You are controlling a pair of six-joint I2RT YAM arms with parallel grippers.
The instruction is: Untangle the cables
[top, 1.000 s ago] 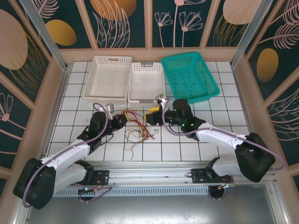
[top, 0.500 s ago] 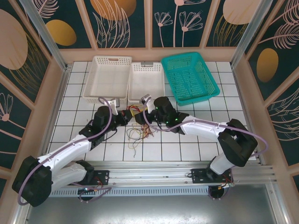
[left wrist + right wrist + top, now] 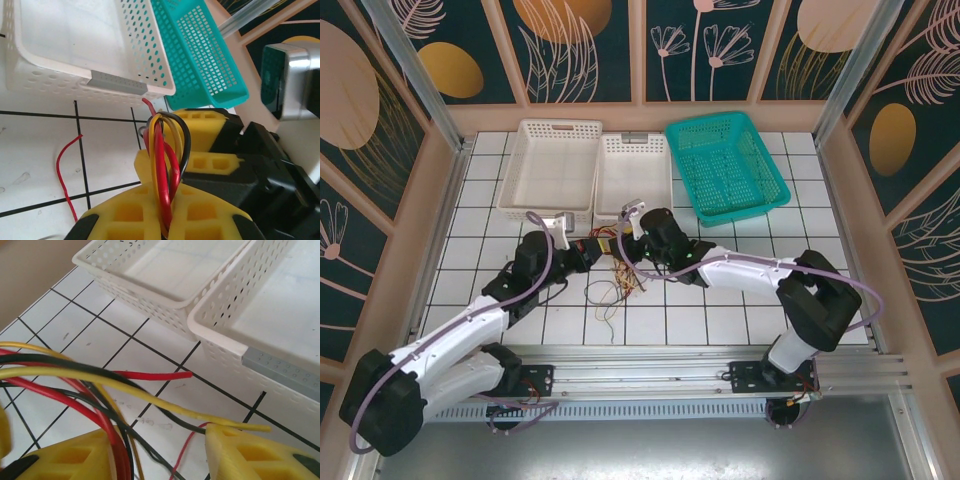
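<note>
Ok so the left gripper is clamped hard on the cables. Red, yellow and black strands go right into the seam between its yellow fingers and pop back out as a little loop. The right gripper is parked nose to nose with it, and its jaws are apart. In its own wrist cam the two yellow fingers have a wide gap between them. The strands run through that gap close to the left-hand finger, and I can't see anything being squeezed, so I'd call it released. One red end and one yellow end stick out toward the white baskets, and a thin red strand lies flat on the tile between the fingers. From above, the held bunch sits between the two grippers, just in front of the right-hand white basket. The rest of the tangle trails off it in loose curls on the table, toward the near edge. The left wrist cam also shows a red strand snaking across the tiles off to one side, apart from the held loop. The teal basket sits beside the white ones at the far side, and there's no wire in any of them that I can see.
</note>
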